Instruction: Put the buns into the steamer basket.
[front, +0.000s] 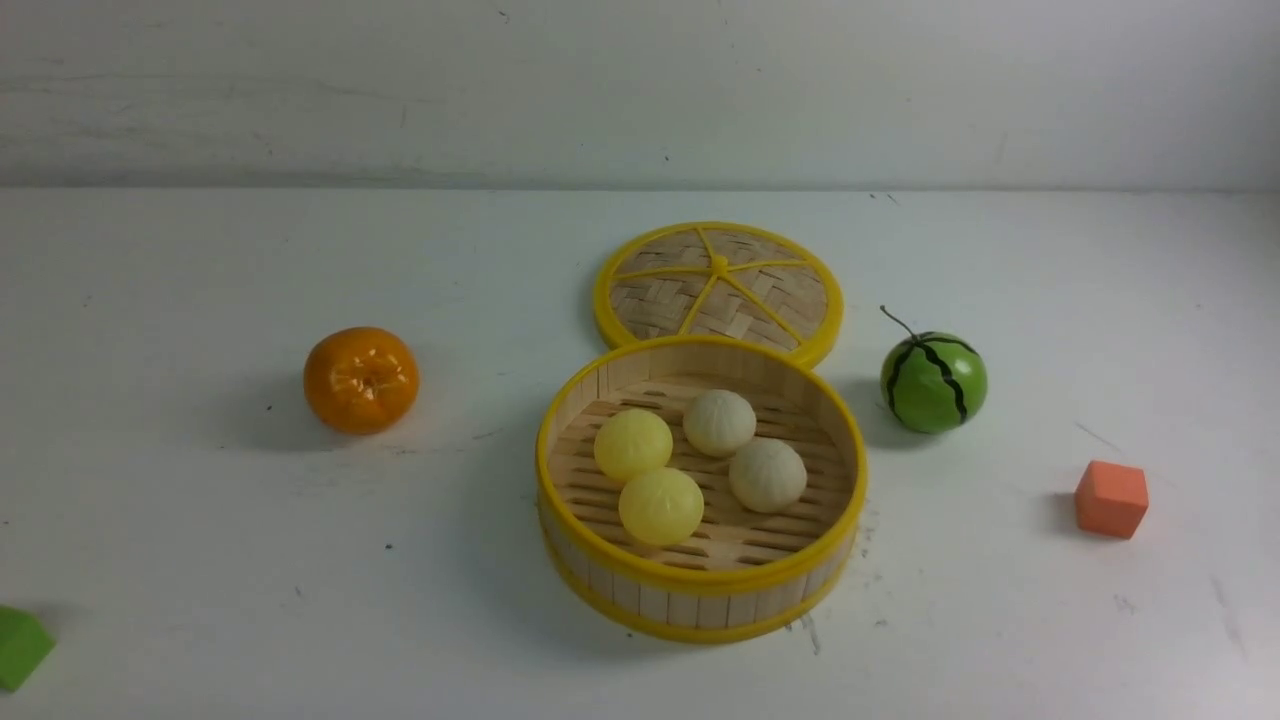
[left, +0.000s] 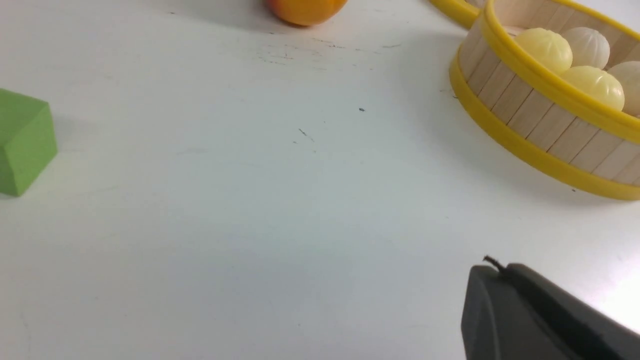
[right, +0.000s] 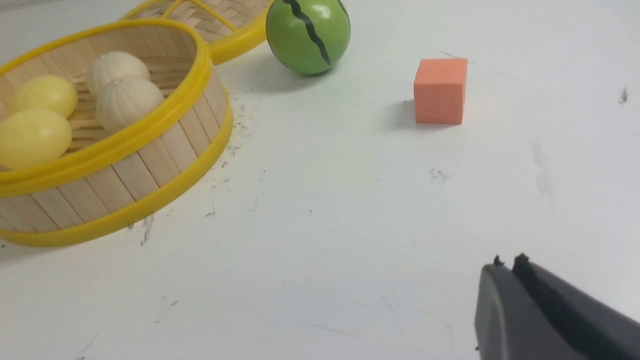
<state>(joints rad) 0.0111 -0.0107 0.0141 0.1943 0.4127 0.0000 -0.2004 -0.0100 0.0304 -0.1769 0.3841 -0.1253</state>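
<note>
The steamer basket (front: 700, 600) stands at the middle of the white table. Inside it lie two pale yellow buns (front: 633, 445) (front: 660, 506) and two off-white buns (front: 719, 422) (front: 767, 475), packed close together on the slatted floor. Neither arm shows in the front view. In the left wrist view, my left gripper (left: 500, 270) hangs over bare table, apart from the basket (left: 525, 125), jaws pressed together and empty. My right gripper (right: 507, 262) hovers over bare table on the other side of the basket (right: 150, 165), with its jaws together and nothing between them.
The flat woven lid (front: 718, 285) lies just behind the basket. An orange (front: 361, 380) sits to the left and a green watermelon ball (front: 933, 382) to the right. An orange cube (front: 1111, 498) is at the right, a green block (front: 20, 645) at the near left edge.
</note>
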